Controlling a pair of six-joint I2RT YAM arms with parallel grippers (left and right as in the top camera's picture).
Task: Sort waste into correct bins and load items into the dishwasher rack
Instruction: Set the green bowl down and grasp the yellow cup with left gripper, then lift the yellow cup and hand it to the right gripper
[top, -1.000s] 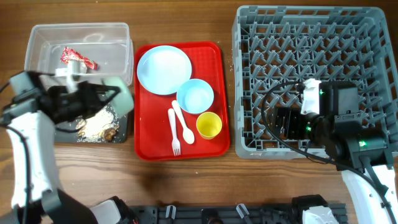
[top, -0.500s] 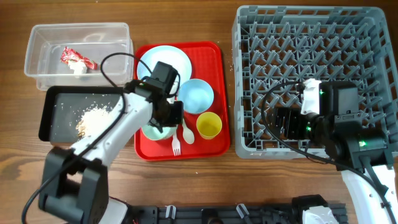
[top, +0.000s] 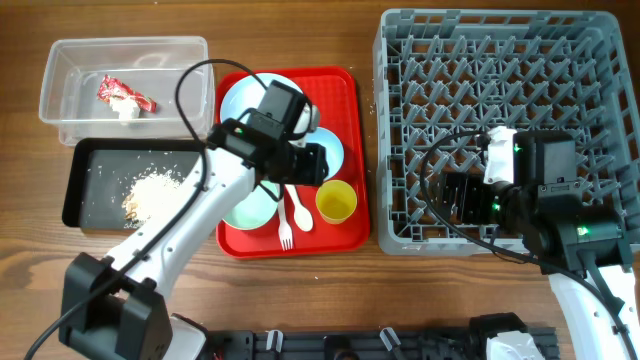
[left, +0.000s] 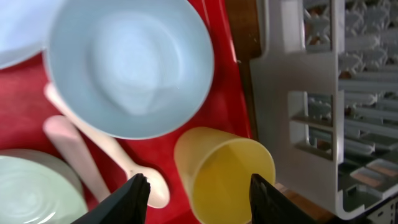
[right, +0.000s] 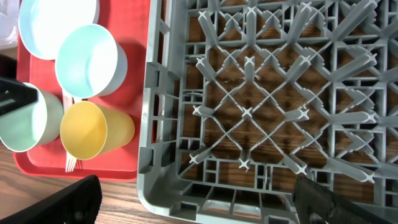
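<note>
Left wrist: L gripper (left: 198, 190) jaws apart, empty; small yellow plastic cup (left: 227, 177) just under it.
Right wrist: R gripper (right: 198, 204) spread, empty; grey plastic lattice rack (right: 249, 112) beneath.

Overhead: plate (top: 240, 105) and light blue bowl (top: 334, 150) mostly under left arm (top: 180, 230); pale green bowl (top: 250, 206) part covered at its 9 o'clock. Rack (top: 450, 60) masked at 4 o'clock by right arm (top: 545, 200), itself cut off at the 6 o'clock edge.

Left wrist: yellow cup (left: 224, 177) clipped at 6 o'clock edge; pale green bowl a sliver at 8 o'clock corner; left end effector (left: 199, 190) fingertips only, half open, rest out of frame.

Right wrist: right end effector (right: 199, 199) dark, blurred, clipped at 5 and 7 o'clock corners; fork (right: 71, 163) tines only, handle beneath yellow cup.
</note>
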